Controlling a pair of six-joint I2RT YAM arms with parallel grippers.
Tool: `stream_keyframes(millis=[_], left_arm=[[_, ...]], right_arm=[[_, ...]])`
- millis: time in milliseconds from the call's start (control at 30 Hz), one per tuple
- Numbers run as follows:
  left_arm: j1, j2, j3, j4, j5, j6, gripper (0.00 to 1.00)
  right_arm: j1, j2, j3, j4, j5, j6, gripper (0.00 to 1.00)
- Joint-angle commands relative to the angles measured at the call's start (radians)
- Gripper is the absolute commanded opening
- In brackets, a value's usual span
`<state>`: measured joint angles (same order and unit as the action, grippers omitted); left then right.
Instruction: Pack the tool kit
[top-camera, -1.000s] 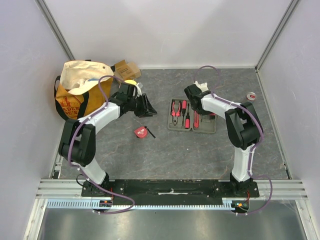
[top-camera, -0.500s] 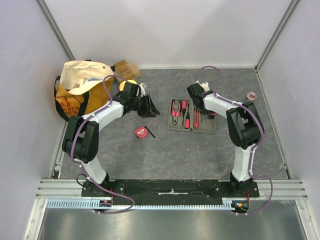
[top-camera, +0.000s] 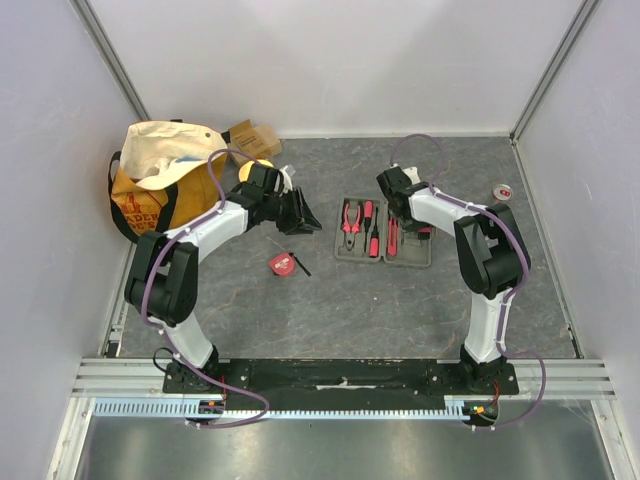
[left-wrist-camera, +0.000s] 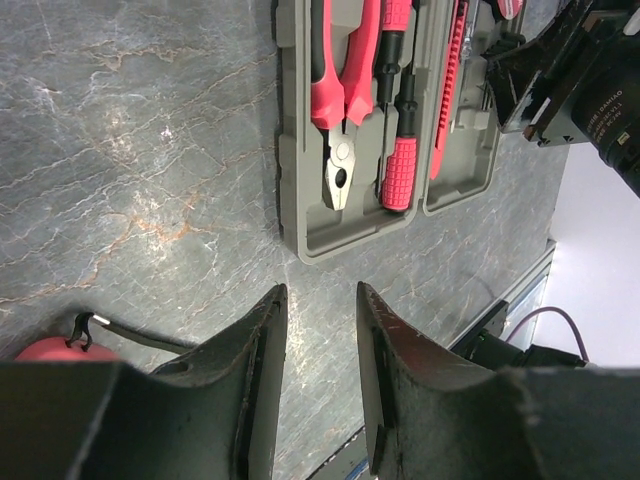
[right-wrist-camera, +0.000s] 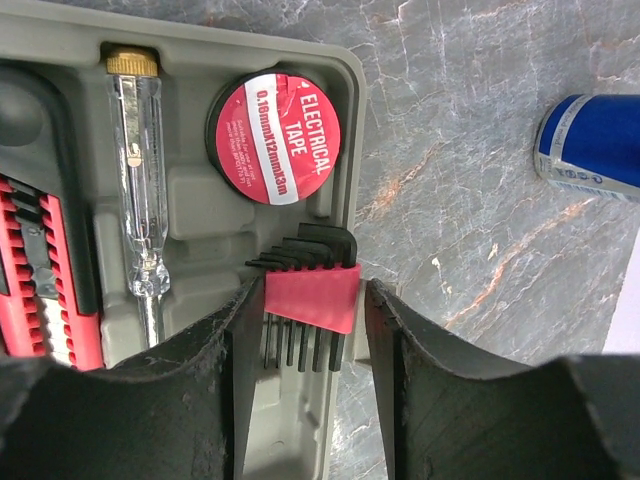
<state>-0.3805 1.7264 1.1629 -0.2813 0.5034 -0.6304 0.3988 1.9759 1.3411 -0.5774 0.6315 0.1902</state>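
From above: finds the case (top-camera: 350, 257) lying open on the worktop (top-camera: 330, 310), red-handled tools in its slots. Places the left gripper (top-camera: 303, 214) left of the case, apart from it, and the right arm (top-camera: 440, 208) reaching over its right half.

At the left wrist: shows a narrow, empty gap over bare worktop just short of the case, with pliers (left-wrist-camera: 340, 90) and a screwdriver (left-wrist-camera: 400, 172) seated inside.

At the right wrist: shows the right gripper (right-wrist-camera: 310, 295) open around a red hex key set (right-wrist-camera: 312, 300) at the case's corner, beside the electrical tape (right-wrist-camera: 272, 125).
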Motion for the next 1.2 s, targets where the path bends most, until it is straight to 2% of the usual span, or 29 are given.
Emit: stream_keyframes(millis=[0, 267, 500, 667, 733, 933, 1167], left_arm=[[-0.011, 0.024, 0.049, 0.014, 0.015, 0.02, 0.4], [-0.041, 0.105, 0.132, 0.011, 0.001, 0.017, 0.4], [-0.057, 0.189, 0.21, -0.002, -0.049, 0.024, 0.41], [-0.06, 0.258, 0.273, -0.013, -0.074, 0.029, 0.42], [-0.061, 0.285, 0.291, -0.015, -0.075, 0.031, 0.42], [-0.08, 0.323, 0.32, -0.027, -0.066, 0.031, 0.42], [-0.093, 0.341, 0.325, -0.027, -0.06, 0.028, 0.42]], right_arm=[[-0.003, -0.031, 0.013, -0.022, -0.087, 0.051, 0.53], [-0.02, -0.066, 0.02, -0.05, -0.154, 0.086, 0.55], [-0.038, -0.15, 0.032, -0.056, -0.162, 0.11, 0.62], [-0.048, -0.18, 0.052, -0.064, -0.197, 0.126, 0.63], [-0.054, -0.178, 0.052, -0.065, -0.196, 0.135, 0.59], [-0.075, -0.138, 0.04, -0.073, -0.211, 0.183, 0.42], [-0.074, -0.094, 0.009, -0.032, -0.214, 0.203, 0.29]])
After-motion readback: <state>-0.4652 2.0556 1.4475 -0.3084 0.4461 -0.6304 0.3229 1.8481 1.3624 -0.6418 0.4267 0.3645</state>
